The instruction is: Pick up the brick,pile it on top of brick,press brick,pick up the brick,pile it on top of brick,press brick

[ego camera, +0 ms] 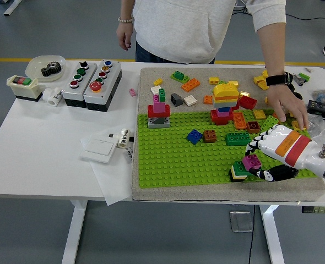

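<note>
Gripping a studded magenta brick (pixel 252 161), right hand (pixel 264 159).

A lab: push-button control boxes (pixel 91 82) on a white table (pixel 41 148).

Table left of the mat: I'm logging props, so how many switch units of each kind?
Grey push-button boxes: 2
Cream switch box: 1
White wall switch: 1
Total: 4

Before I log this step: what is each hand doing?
Left hand: not in view.
Right hand: shut on the magenta brick, over the green brick.
</note>
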Action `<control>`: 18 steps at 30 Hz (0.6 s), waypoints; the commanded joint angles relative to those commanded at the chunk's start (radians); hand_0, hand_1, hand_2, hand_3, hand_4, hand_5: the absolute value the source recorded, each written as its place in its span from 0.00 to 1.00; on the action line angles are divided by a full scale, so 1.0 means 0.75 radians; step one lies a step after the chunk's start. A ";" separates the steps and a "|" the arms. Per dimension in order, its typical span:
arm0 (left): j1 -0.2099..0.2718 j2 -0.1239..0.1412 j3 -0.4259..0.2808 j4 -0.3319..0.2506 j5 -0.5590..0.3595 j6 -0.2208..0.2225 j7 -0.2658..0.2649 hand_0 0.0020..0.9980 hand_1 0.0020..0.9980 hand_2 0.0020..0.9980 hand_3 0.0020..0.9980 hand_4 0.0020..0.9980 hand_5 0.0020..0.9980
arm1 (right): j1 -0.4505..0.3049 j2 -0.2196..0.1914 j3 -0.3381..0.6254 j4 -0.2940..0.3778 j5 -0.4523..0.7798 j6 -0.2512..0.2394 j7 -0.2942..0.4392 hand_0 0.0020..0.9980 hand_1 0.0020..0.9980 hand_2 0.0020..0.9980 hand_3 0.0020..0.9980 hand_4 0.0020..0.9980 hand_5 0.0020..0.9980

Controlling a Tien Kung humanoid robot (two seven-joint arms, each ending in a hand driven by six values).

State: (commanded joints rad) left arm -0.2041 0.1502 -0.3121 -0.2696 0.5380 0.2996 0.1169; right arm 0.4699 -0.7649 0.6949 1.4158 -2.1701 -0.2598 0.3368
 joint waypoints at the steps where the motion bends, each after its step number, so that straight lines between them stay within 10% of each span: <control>1: 0.000 0.000 0.000 0.000 0.000 0.000 0.000 0.80 0.80 0.76 0.62 0.68 0.64 | 0.000 0.000 -0.001 0.000 -0.001 0.000 0.000 0.28 0.46 0.54 0.50 0.61 0.43; 18: 0.001 -0.002 -0.003 -0.001 0.005 0.000 0.002 0.80 0.80 0.76 0.62 0.68 0.64 | 0.000 0.011 -0.010 -0.021 -0.003 -0.011 -0.001 0.28 0.46 0.54 0.50 0.63 0.44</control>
State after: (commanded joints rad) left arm -0.2037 0.1485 -0.3144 -0.2703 0.5421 0.2997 0.1181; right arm 0.4703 -0.7569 0.6873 1.3997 -2.1723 -0.2678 0.3364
